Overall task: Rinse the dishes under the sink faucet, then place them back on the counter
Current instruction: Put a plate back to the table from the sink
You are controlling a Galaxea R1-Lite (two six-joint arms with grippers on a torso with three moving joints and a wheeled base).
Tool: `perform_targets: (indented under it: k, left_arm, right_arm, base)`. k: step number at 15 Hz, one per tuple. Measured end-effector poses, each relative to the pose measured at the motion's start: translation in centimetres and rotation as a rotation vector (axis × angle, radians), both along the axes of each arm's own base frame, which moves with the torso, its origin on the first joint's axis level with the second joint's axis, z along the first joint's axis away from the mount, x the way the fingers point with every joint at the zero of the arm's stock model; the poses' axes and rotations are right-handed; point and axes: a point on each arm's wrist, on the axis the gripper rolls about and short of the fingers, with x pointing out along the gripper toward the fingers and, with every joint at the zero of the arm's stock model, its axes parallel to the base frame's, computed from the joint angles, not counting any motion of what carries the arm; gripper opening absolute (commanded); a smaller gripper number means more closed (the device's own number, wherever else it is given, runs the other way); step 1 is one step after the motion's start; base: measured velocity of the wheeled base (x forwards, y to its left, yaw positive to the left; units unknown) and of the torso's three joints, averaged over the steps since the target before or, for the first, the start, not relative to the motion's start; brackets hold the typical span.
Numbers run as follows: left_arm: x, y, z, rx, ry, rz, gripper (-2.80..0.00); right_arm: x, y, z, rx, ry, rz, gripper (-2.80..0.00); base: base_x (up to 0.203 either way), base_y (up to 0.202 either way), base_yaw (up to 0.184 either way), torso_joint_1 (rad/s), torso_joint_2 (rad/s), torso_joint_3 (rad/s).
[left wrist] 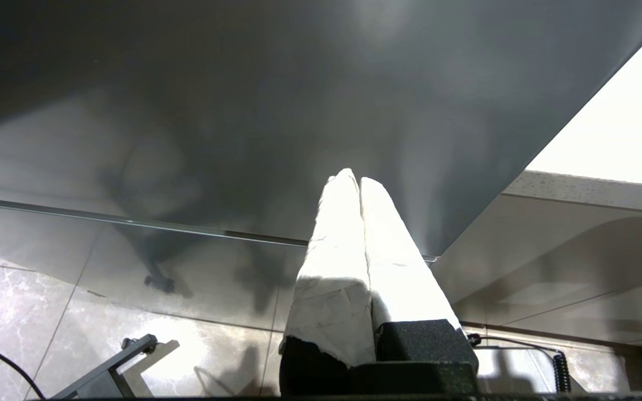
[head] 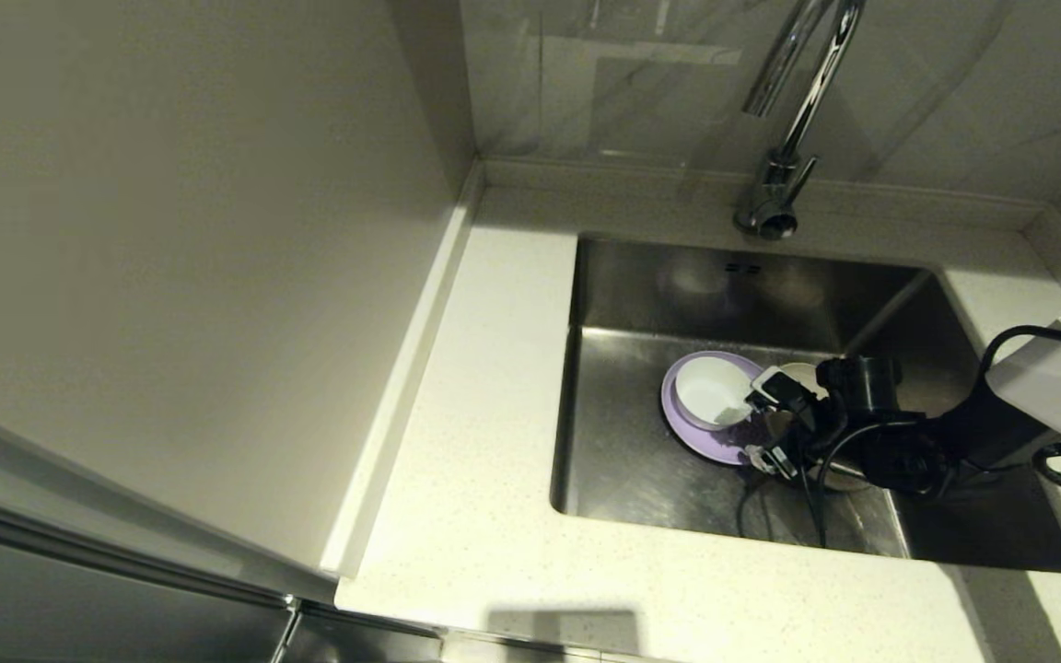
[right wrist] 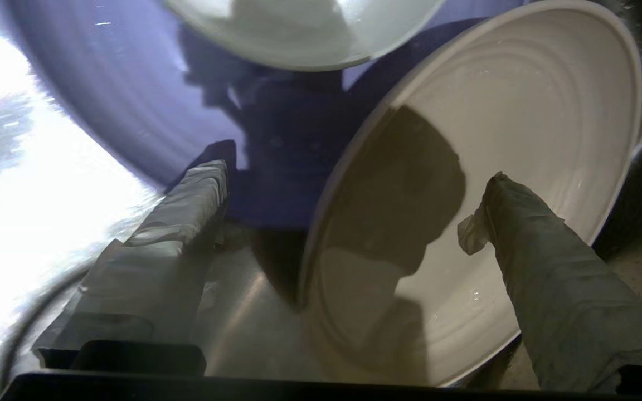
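My right arm is black near the end, with a white shell higher up. Black cables loop around it. My right gripper has two long fingers wrapped in crinkly pale tape. My left gripper has the same white wrapped fingers on black blocks.

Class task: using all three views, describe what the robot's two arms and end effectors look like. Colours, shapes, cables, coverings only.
The right arm has a white shell, a black wrist section and looping black cables. The right end effector has two long tapered fingers wrapped in wrinkled pale tape on a black base. The left end effector has matching white-wrapped fingers on black mounts.
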Motion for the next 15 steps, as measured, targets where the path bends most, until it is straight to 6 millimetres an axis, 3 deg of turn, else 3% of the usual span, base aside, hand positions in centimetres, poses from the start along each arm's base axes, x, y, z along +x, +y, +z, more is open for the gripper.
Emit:
perform_targets:
  k: [2, 3, 9, 15]
  left_arm:
    - [0.0, 0.0, 0.0, 0.000, 0.000, 0.000, -2.80]
    - [0.0, 0.0, 0.0, 0.000, 0.000, 0.000, -2.80]
    - [0.0, 0.0, 0.0, 0.000, 0.000, 0.000, -2.80]
    - [0.0, 0.0, 0.0, 0.000, -0.001, -0.001, -2.80]
  right_arm:
    - [0.6, 0.1, -0.1, -0.002, -0.011, -0.004, 0.00]
    - [0.9, 0.1, -0.2, -0.009, -0.015, -0.016, -2.80]
    - [2.2, 0.3, -0.1, -0.023, -0.050, -0.042, -2.80]
    - [2.2, 0.3, 0.3, -0.019, -0.062, -0.042, -2.80]
  base:
    - [0.000, 0.000, 0.000, 0.000, 0.00, 0.000]
    - [0.000, 0.000, 0.000, 0.000, 0.00, 0.000]
    - [0.000, 0.000, 0.000, 0.000, 0.00, 0.000]
    - [0.000, 0.000, 0.000, 0.000, 0.00, 0.000]
